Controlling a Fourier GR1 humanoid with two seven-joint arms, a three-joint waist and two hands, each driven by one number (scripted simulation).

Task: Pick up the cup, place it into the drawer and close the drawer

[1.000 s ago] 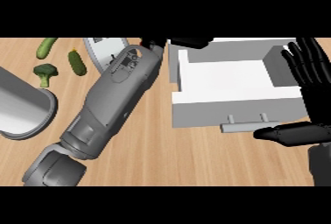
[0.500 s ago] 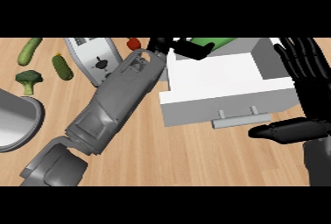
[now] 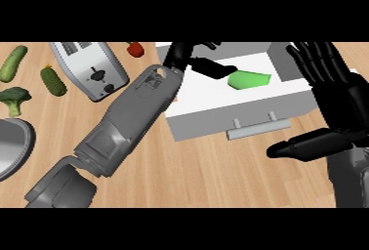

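Note:
The green cup (image 3: 249, 79) lies on its side inside the open white drawer (image 3: 216, 114), near its middle. My left hand (image 3: 189, 54) hovers over the drawer's far left corner, fingers relaxed and open; one fingertip (image 3: 218, 71) points at the cup's left edge, just short of it. The grey left forearm (image 3: 130, 122) crosses the counter diagonally from the lower left. My right hand (image 3: 328, 83) stands open at the drawer's right side, fingers up and thumb (image 3: 299, 147) stretched out below the drawer's front corner. The drawer's handle (image 3: 251, 129) faces me.
A silver toaster (image 3: 90, 68) stands left of the drawer, with a small red vegetable (image 3: 134, 48) behind it. Two green cucumbers (image 3: 13, 63) (image 3: 52, 81) and a broccoli floret (image 3: 13, 96) lie at the far left. A grey bowl (image 3: 10, 146) shows at the left edge.
The left hand has come over the drawer and let go of the cup, which now lies inside. The whole scene has slid left in view. The right hand has hardly moved.

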